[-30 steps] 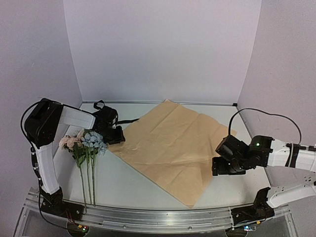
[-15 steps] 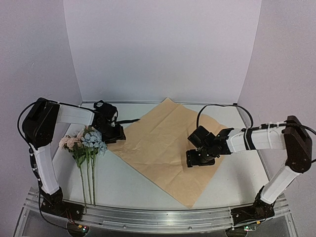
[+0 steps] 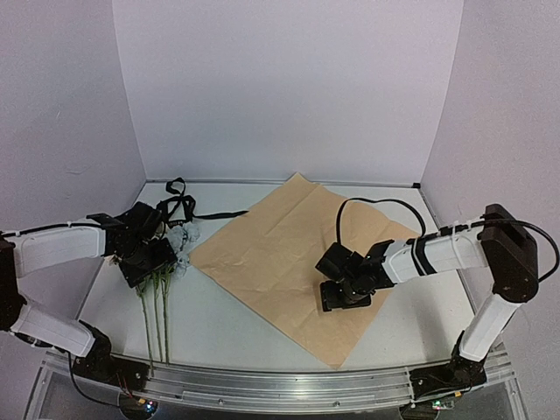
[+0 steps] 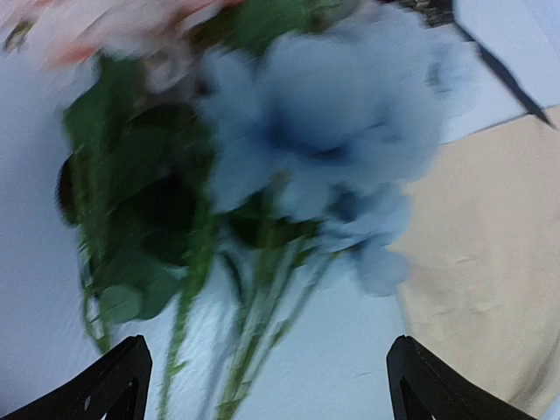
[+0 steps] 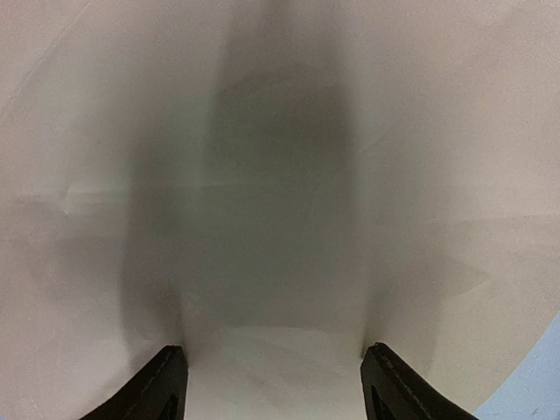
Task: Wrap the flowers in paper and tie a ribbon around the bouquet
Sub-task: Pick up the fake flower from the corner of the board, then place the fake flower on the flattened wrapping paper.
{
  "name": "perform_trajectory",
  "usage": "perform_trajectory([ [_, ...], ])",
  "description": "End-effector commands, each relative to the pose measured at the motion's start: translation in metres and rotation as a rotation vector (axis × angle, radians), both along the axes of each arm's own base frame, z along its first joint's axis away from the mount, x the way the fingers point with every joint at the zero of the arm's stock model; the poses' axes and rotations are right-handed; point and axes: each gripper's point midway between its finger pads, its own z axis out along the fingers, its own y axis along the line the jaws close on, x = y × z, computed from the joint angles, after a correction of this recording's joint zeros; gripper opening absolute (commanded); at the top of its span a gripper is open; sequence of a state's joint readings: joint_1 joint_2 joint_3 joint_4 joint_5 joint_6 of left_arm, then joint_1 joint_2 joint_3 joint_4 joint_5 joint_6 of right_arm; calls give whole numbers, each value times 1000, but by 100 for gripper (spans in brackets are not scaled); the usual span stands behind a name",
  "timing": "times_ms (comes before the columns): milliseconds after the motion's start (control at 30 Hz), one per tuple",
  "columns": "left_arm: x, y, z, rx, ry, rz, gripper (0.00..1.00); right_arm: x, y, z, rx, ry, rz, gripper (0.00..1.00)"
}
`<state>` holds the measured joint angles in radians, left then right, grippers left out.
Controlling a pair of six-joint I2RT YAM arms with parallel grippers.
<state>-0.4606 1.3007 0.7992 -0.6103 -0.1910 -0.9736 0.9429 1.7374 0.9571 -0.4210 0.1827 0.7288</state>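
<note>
The flowers (image 3: pixel 181 243) lie at the left of the table, stems (image 3: pixel 161 319) pointing toward the near edge. My left gripper (image 3: pixel 147 265) hovers over the blooms and hides the pink ones from above. In the left wrist view the blue blooms (image 4: pixel 332 131), green leaves (image 4: pixel 131 201) and stems (image 4: pixel 254 332) lie just ahead of my left gripper (image 4: pixel 273 392), open and empty. The paper (image 3: pixel 289 249) lies flat, tan side up. My right gripper (image 3: pixel 343 296) is low over it, right of its middle, open; the paper (image 5: pixel 280 175) fills that wrist view. The black ribbon (image 3: pixel 180 206) lies looped at the back left.
White walls close in the table on the left, back and right. A metal rail (image 3: pixel 280 385) runs along the near edge with both arm bases. The right arm's black cable (image 3: pixel 367 206) arcs above the paper.
My left gripper left the paper's left corner, came down over the flower heads and opened wide. My right gripper travelled left from the paper's right edge onto the sheet.
</note>
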Motion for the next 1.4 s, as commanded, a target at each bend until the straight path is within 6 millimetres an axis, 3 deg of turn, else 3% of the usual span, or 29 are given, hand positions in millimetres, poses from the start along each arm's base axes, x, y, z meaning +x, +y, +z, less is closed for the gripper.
perform_trajectory([
  [0, -45, 43, -19, 86, 91, 190, 100, -9, -5, -4, -6, 4, -52, 71],
  [100, -64, 52, -20, 105, 108, 224, 100, -12, 0, -7, 15, 1, -44, 73],
  [200, -71, 47, -29, 76, 113, 205, 100, -14, 4, -12, 25, 9, -42, 74],
  [400, -59, 8, -46, 23, 91, 86, 100, -17, 7, -21, 39, 26, -44, 77],
  [667, -56, 3, -73, 99, 147, 49, 95, -25, 10, -22, 44, 29, -31, 78],
  [833, -57, 7, -83, 146, 173, 49, 67, -31, 11, -27, 41, 41, -27, 78],
  [967, -57, 13, -85, 186, 181, 59, 27, -35, 9, -31, 33, 52, -29, 78],
  [1100, -50, 16, -73, 204, 139, 55, 3, -37, 5, -32, 30, 53, -31, 78],
  [1233, -39, 25, -40, 251, 58, 68, 0, -41, 7, -33, 26, 77, -24, 78],
  [1367, -24, 29, 14, 274, -64, 68, 0, -47, 5, -34, 0, 101, -22, 78],
])
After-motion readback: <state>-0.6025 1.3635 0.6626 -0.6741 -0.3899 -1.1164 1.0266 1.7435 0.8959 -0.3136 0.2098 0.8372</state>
